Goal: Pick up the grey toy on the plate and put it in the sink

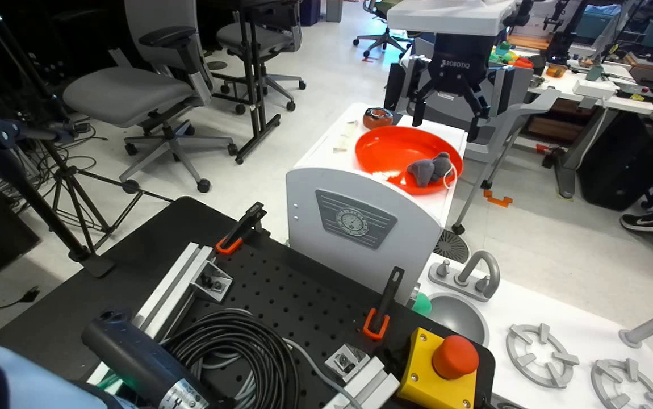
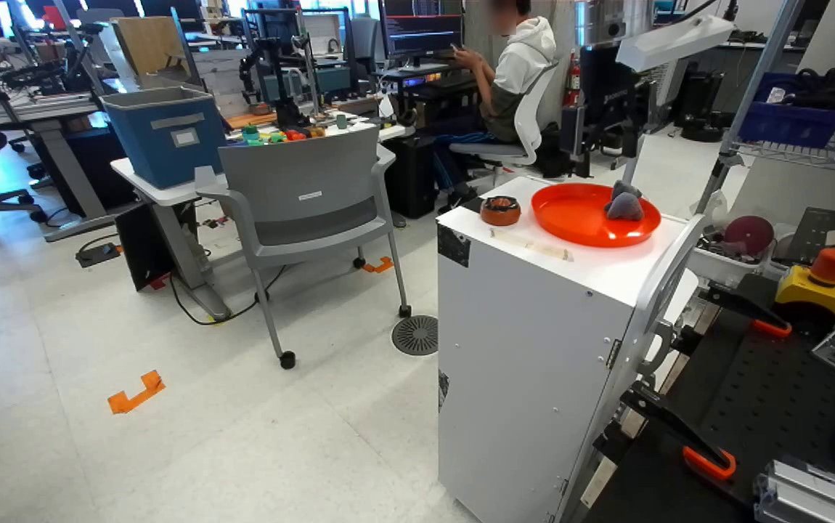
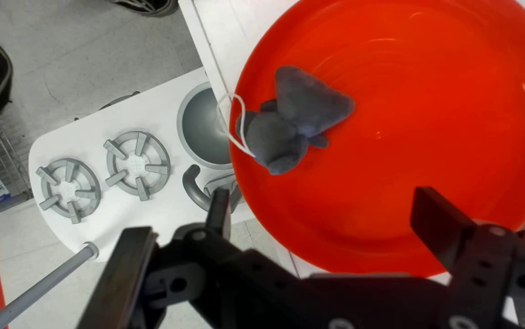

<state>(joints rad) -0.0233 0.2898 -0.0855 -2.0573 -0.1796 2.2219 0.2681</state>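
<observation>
Right, the tool (image 1: pixel 447 116) hangs above the orange plate (image 3: pixel 404 137), fingers (image 3: pixel 437 224) spread wide, nothing between them. Not yet lined up with that gap is our grey toy (image 3: pixel 291 124), lying on the plate with its head (image 3: pixel 271 141) towards the rim. Looks like plush, so I'd call it light, squashy, nothing to break. It should give under a squeeze and grip nicely, though a sideways nudge could well send it skating on that glossy plate. So where to grab? I'd go for the waist, where round head meets wedge of a body (image 3: pixel 312 103), and take a deep bite across it; a shallow pinch may only tug at the fabric. Leave the white loop (image 3: pixel 243 123) alone, mind: it trails past the rim, and lifting by it could set everything swinging. And there, just past the plate's edge and lower down, sits the sink (image 3: pixel 203 128), set in its white bench (image 3: pixel 150 112).
</observation>
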